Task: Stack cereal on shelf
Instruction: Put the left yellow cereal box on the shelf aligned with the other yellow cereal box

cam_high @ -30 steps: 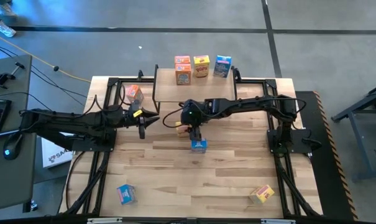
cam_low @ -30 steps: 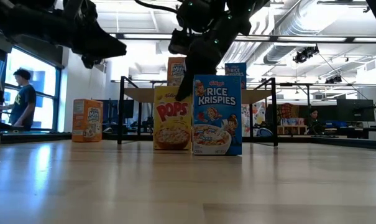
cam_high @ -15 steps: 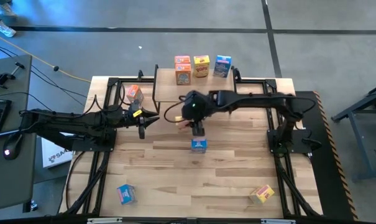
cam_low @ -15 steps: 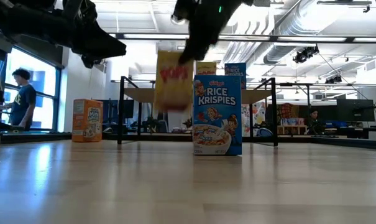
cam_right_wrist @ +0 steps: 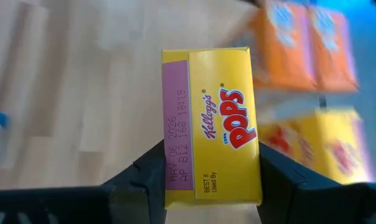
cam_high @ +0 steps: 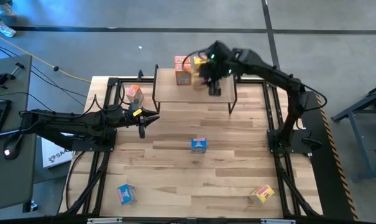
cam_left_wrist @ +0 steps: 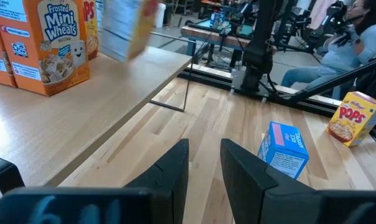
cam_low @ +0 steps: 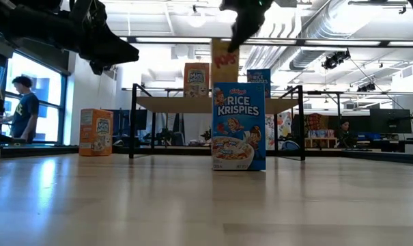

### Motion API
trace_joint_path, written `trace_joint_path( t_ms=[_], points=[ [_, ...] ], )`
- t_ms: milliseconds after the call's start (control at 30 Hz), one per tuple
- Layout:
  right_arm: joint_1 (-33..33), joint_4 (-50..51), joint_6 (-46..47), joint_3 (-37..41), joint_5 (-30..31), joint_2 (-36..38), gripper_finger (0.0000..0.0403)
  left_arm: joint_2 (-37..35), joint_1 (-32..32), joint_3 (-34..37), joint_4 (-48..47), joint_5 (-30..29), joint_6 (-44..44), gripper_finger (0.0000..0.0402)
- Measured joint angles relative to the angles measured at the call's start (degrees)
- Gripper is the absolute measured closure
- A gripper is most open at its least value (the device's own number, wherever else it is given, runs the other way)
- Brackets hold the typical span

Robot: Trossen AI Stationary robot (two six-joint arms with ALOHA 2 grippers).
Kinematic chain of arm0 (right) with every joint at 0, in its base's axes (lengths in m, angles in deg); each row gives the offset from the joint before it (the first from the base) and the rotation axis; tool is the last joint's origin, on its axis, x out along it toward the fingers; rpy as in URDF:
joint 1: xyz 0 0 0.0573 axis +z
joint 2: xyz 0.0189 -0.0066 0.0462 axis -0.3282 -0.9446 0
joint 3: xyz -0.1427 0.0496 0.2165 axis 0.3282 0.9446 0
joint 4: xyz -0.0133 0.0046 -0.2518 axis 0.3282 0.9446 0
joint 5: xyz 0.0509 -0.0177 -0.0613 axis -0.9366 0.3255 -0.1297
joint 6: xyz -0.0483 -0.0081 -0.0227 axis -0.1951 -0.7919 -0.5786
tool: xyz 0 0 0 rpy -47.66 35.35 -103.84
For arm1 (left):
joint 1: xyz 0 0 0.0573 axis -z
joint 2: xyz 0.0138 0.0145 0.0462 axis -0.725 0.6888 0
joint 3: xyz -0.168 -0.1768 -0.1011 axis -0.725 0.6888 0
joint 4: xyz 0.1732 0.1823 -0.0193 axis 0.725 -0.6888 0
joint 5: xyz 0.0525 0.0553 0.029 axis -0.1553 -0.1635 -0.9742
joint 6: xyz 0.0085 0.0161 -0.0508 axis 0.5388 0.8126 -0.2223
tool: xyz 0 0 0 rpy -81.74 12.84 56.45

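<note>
My right gripper (cam_high: 207,72) is shut on a yellow Pops box (cam_right_wrist: 219,124) and holds it in the air over the shelf (cam_high: 194,92); the low view also shows the yellow box (cam_low: 224,58). Two orange boxes (cam_high: 183,68), another yellow box (cam_high: 201,62) and a blue box (cam_low: 259,78) stand on the shelf top. A blue Rice Krispies box (cam_high: 199,145) stands upright at mid-table. My left gripper (cam_high: 143,120) hovers open and empty left of the shelf. My right gripper pinches the yellow box at its top end (cam_right_wrist: 175,177) between its two fingers (cam_right_wrist: 147,177), one on each of two opposite faces. The fingers come from above, pointing down. The box hangs upright below them, clear of the shelf top.
An orange box (cam_high: 133,93) stands on the table left of the shelf. A blue box (cam_high: 125,193) lies near the front left and a yellow one (cam_high: 261,194) near the front right. Black frame rails run along the table's left and right sides.
My right gripper has lifted the yellow Pops box off the table beside the blue Rice Krispies box. It has carried the box up and toward the far edge, over the shelf, and the box has turned only slightly. The blue box has stayed in place.
</note>
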Motion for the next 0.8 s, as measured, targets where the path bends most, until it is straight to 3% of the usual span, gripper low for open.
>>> trace_joint_path(
  t_ms=[233, 567, 800],
  points=[
    [-6.96, -2.62, -1.61, 3.15, -4.85, -0.09, 0.0243, 0.0, 0.0, 0.0, -0.01, 0.0, -0.02, 0.0319],
    [-7.85, -4.08, -2.04, 3.76, -6.36, -1.39, 0.0243, 0.0, 0.0, 0.0, 0.28, 0.02, -0.55, 0.0319],
    [-7.81, -4.82, -1.64, 3.7, -4.05, -2.91, 0.0242, 0.0, 0.0, 0.0, 0.25, 0.59, -1.07, 0.0319]
  ],
)
